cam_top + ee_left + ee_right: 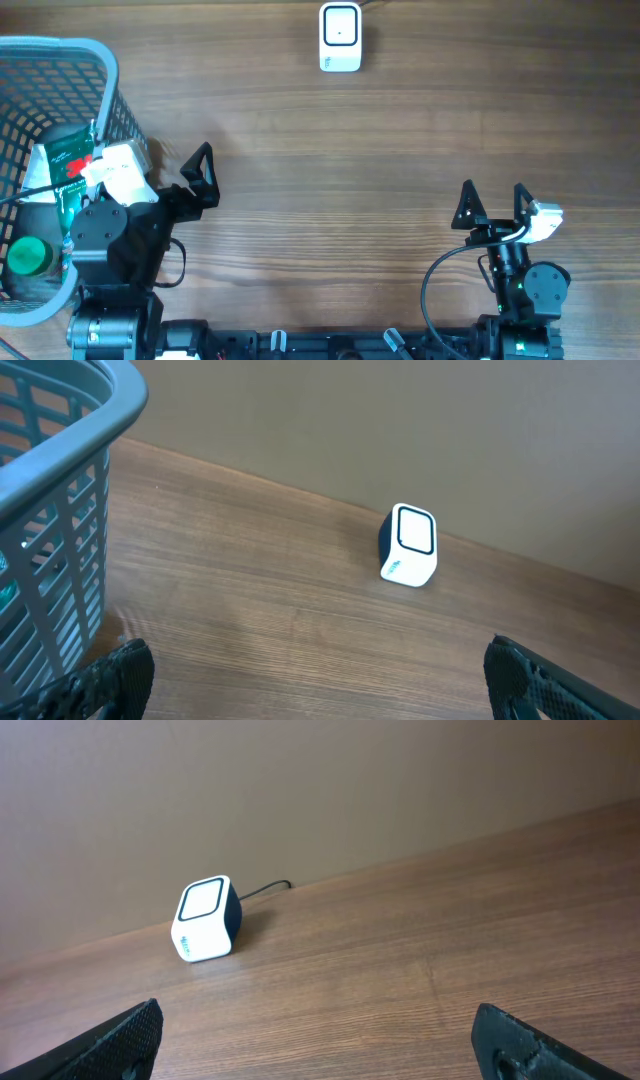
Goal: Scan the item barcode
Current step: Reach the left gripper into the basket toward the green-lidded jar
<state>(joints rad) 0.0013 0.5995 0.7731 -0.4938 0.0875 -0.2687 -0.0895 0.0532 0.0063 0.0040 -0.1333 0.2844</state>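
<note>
A white barcode scanner point(340, 37) with a dark window stands at the table's far edge; it also shows in the left wrist view point(409, 545) and the right wrist view point(208, 918). The items lie in a blue-grey basket point(108, 75) at the left: a green packet point(68, 160) and a green-capped bottle point(25, 255), partly hidden by my left arm. My left gripper point(205, 175) stands open beside the basket point(70, 460), over bare wood, with nothing between its fingers. My right gripper point(493, 195) is open and empty near the front right.
The scanner's cable point(265, 888) runs off behind it towards the wall. Wooden tabletop point(350, 180) stretches between the two arms and the scanner. The basket's wall rises close to the left gripper's left finger point(120, 675).
</note>
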